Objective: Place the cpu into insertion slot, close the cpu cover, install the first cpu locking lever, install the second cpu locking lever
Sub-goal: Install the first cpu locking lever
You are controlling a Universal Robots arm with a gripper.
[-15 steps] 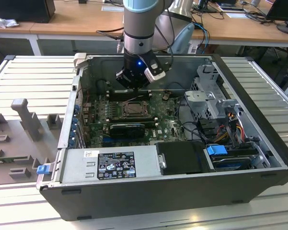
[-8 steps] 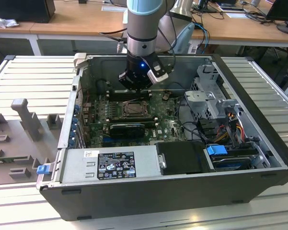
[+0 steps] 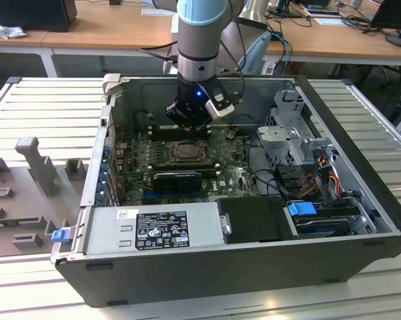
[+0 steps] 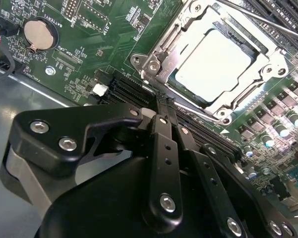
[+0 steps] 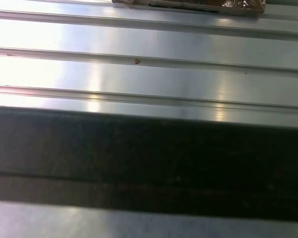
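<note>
cpu [image 4: 215, 64] sits pale and flat in the insertion slot [image 4: 156, 47], seen in the second wrist view, with the cpu cover [image 4: 248, 101] lying closed as a silvery frame around it, its window showing the chip's face. a thin lever rod [image 4: 258, 20] runs along one side of the socket, over the black memory slots. green motherboard [image 4: 104, 34] spreads around it, with a round coin battery [image 4: 38, 33] off toward one corner of the board. tool [image 4: 161, 106] hangs just beside the socket, its black fingers [image 4: 163, 148] drawn close together with nothing visibly between them. in the exterior view the arm [image 3: 200, 40] reaches down into the open computer case [image 3: 360, 247] resting on the ribbed metal worktop [image 3: 47, 107], the tool [image 3: 187, 123] poised just above the socket [image 3: 185, 152] near the case's far wall, and a grey power supply [image 3: 153, 230] lies along the near wall.
</note>
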